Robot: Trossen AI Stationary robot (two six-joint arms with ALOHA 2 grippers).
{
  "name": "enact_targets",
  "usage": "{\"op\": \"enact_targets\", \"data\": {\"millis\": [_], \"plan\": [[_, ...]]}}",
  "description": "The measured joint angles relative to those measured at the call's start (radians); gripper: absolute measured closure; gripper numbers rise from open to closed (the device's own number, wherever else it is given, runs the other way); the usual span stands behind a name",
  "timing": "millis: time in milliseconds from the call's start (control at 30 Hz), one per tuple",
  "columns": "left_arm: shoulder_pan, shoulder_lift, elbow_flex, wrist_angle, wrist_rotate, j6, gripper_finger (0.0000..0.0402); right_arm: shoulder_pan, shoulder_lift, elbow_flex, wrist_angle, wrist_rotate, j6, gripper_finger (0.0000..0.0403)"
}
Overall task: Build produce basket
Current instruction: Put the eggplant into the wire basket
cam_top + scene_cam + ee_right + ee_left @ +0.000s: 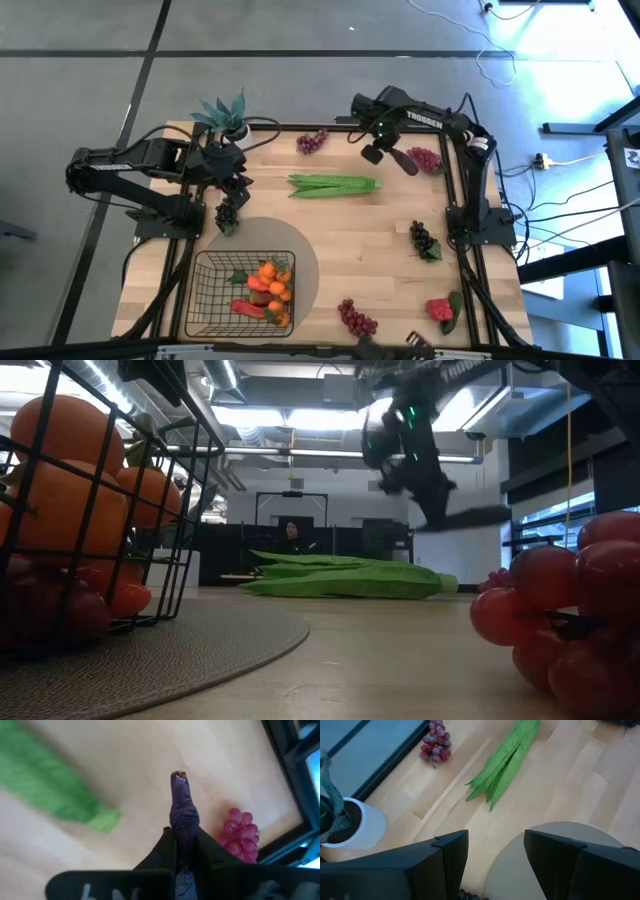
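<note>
The dark wire basket stands on the grey round mat and holds tangerines and red produce; it also fills the left of the low view. My left gripper hovers over the mat's far-left edge with a dark grape bunch under it. In its wrist view only a few grapes show in the gap. My right gripper is raised near the far-right corner, shut on a long dark purple vegetable, beside a red grape bunch. My left gripper is part open and empty, high above the dark grape bunch. The fingers touch nothing. The bunch lies on the table below them, its leaf over the mat's edge. My right gripper pinches the purple vegetable between its two fingers, which lie along it. Its free end sticks out well past the fingertips. The vegetable is lifted clear of the table, roughly level in the low view.
A green ear of corn in its husk lies mid-table. A potted plant stands at the far-left corner, with red grapes at the far edge. Dark grapes, red grapes and a strawberry lie to the right and near side.
</note>
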Motion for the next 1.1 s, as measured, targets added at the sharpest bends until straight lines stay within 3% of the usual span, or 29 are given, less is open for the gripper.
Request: {"op": "enact_targets", "data": {"millis": [233, 533, 767, 967, 1100], "plan": [[-0.018, -0.002, 0.0, -0.023, 0.01, 0.028, 0.0221, 0.23, 0.0, 0.231, -0.119, 0.003, 0.142, 0.0391], [-0.11, -0.019, 0.0, -0.028, 0.011, 0.041, 0.0221, 0.537, 0.0, 0.408, -0.075, 0.009, 0.426, 0.0391], [-0.209, -0.018, 0.0, -0.028, 0.036, 0.057, 0.0221, 0.708, -0.001, 0.423, 0.198, 0.01, 0.569, 0.0391], [-0.294, -0.018, 0.0, -0.019, 0.037, -0.003, 0.0221, 0.792, 0.01, 0.424, 0.469, 0.013, 0.556, 0.0391], [-0.359, -0.018, 0.0, -0.018, 0.038, -0.09, 0.0221, 0.836, 0.013, 0.424, 0.557, 0.013, 0.514, 0.0392]]}}
